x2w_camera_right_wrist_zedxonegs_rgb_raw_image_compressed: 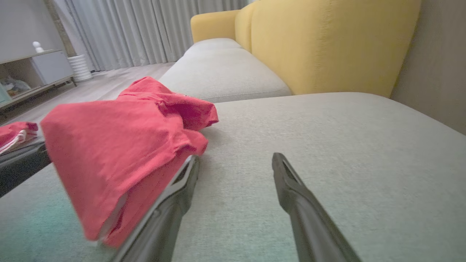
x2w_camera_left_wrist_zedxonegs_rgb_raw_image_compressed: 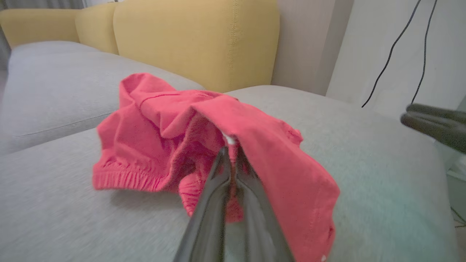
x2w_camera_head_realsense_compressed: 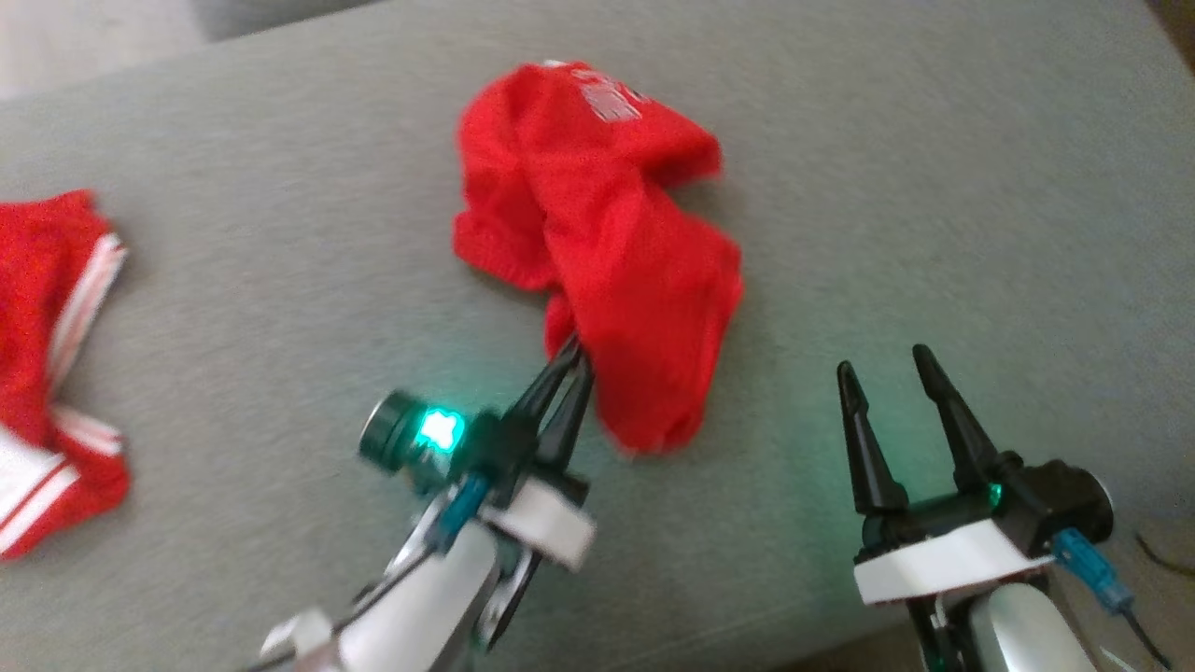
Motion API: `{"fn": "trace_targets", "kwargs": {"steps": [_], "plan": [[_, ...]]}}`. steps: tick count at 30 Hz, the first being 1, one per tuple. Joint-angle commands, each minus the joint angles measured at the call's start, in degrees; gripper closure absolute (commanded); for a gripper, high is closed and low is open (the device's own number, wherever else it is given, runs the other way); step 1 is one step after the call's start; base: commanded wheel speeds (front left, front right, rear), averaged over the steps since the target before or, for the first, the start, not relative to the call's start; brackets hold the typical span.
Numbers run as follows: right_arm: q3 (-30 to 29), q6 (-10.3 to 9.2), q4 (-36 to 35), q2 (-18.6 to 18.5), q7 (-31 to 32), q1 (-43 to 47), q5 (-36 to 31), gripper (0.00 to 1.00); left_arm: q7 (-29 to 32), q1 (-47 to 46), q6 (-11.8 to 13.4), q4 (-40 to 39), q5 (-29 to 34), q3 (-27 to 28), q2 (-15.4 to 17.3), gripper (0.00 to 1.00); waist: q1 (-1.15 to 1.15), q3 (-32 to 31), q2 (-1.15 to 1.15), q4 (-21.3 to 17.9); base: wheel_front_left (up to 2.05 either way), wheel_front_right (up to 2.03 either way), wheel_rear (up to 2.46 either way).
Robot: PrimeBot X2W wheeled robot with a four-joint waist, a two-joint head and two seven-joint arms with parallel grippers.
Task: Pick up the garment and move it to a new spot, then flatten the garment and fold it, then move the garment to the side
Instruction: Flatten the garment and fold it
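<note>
At your far left, a striped red garment [x2w_camera_head_realsense_compressed: 42, 373] lies on the grey sofa seat [x2w_camera_head_realsense_compressed: 280, 233], well apart from everything else. Toward the middle, your left hand [x2w_camera_head_realsense_compressed: 571, 357] has its two dark fingers pressed together, pinching the near edge of the crumpled red garment [x2w_camera_head_realsense_compressed: 597, 233]. That garment sits mid-seat in a heap, with a fold of fabric draped over the fingertips. At your right, the right hand [x2w_camera_head_realsense_compressed: 884, 362] is spread wide, holding nothing, just beside the garment's near end.
</note>
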Motion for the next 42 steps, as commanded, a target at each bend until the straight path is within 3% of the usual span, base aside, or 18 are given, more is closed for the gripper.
{"fn": "trace_targets", "kwargs": {"steps": [1, 5, 8, 10, 12, 14, 16, 21, 27, 33, 34, 35, 36, 42], "plan": [[1.02, 0.22, -1.28, -0.29, -0.22, 0.56, -0.57, 0.00, -0.35, 1.73, 0.65, -3.93, 2.23, 2.60, 2.24, 1.00, 0.00, -4.97, 0.00, 6.73, 0.00, 0.00, 0.00], [0.79, 0.22, -0.71, -0.29, -0.22, 1.52, -0.63, 0.00, -0.34, 3.75, 4.37, -7.46, 6.90, 3.13, 6.46, 1.00, 0.00, -7.78, 0.00, 10.88, 0.00, 0.00, 0.00], [1.81, 0.22, -0.19, -0.29, -0.22, 1.81, -0.44, 0.00, 1.61, 1.34, 4.60, -9.94, 12.47, -0.22, 8.96, 1.00, 0.00, -9.06, 0.00, 11.87, 0.00, 0.00, 0.00], [2.48, 0.22, -0.06, -0.29, -0.22, 1.78, -0.26, 0.00, 4.09, -0.51, 1.63, -10.95, 15.56, -4.61, 9.05, 1.00, 0.00, -9.33, 0.00, 11.61, 0.00, 0.00, 0.00], [2.97, 0.22, -0.03, -0.29, -0.22, 1.66, 0.10, 0.00, 7.22, -1.29, -3.56, -10.04, 16.75, -9.65, 8.21, 1.00, 0.00, -9.27, 0.00, 10.63, 0.00, 0.00, 0.00], [3.08, 0.22, 0.05, -0.29, -0.22, 1.51, 0.27, 0.00, 9.50, -1.01, -7.19, -8.08, 16.63, -12.92, 7.26, 1.00, 0.00, -9.09, 0.00, 9.32, 0.00, 0.00, 0.00], [2.82, 0.22, 0.03, -0.29, -0.22, 1.53, 0.27, 0.00, 10.70, -0.04, -8.04, -6.10, 15.65, -13.64, 6.70, 1.00, 0.00, -9.05, 0.00, 8.12, 0.00, 0.00, 0.00], [1.23, 0.22, -0.07, -0.29, -0.22, 2.39, 0.39, 0.00, 9.50, 3.65, -4.97, -4.31, 11.09, -9.96, 6.10, 1.00, 0.00, -9.40, 0.00, 7.55, 0.00, 0.00, 0.00], [0.79, 0.22, 0.21, -0.29, -0.22, 4.06, 0.52, 0.00, 8.66, 11.35, -1.10, -2.79, 2.16, -2.70, 7.86, 1.00, 0.00, -11.32, 0.00, 9.48, 0.00, 0.00, 0.00], [1.34, 0.22, 0.60, -0.29, -0.22, 5.31, 0.40, 0.00, 6.33, 17.94, -1.81, -3.33, -6.79, 2.58, 7.94, 1.00, 0.00, -13.29, 0.00, 12.25, 0.00, 0.00, 0.00], [1.34, 0.22, 0.63, -0.29, -0.22, 5.47, 0.37, 0.00, 5.85, 18.41, -2.54, -3.81, -7.16, 2.35, 7.90, 0.97, 0.00, -13.45, 0.00, 12.53, 0.00, 0.00, 0.00], [1.30, 0.22, 0.65, -0.29, -0.22, 5.61, 0.34, 0.00, 5.62, 18.67, -3.41, -4.26, -7.05, 1.67, 8.02, 0.53, 0.00, -13.58, 0.00, 12.76, 0.00, 0.00, 0.00], [1.29, 0.22, 0.68, -0.29, -0.22, 5.70, 0.31, 0.00, 5.59, 18.79, -4.21, -4.65, -6.63, 0.80, 8.29, 0.00, 0.00, -13.66, 0.00, 12.91, 0.00, 0.00, 0.00], [1.57, 0.22, 0.94, -0.29, -0.22, 5.48, 0.20, 0.00, 5.92, 17.95, -5.23, -6.11, -3.98, -2.05, 9.41, 0.00, 0.00, -13.65, 0.00, 12.93, 0.00, 0.00, 0.00]]}}
